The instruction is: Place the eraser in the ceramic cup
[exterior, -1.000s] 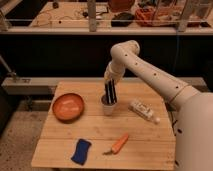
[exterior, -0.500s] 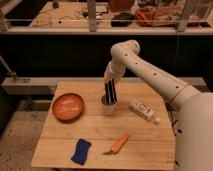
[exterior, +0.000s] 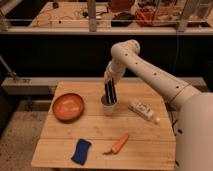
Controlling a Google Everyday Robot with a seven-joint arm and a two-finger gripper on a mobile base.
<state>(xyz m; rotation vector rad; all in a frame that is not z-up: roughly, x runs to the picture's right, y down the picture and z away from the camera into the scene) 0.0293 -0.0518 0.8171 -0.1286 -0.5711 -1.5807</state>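
The ceramic cup, small, white and plain, stands upright near the middle of the wooden table. My gripper hangs straight down from the white arm, and its dark tip dips into the cup's mouth. The eraser is hidden: I cannot tell whether it lies inside the cup or sits in the gripper.
A wide orange bowl sits left of the cup. A white tube-like object lies to its right. An orange carrot-shaped piece and a blue pad lie near the front edge. A dark shelf runs behind the table.
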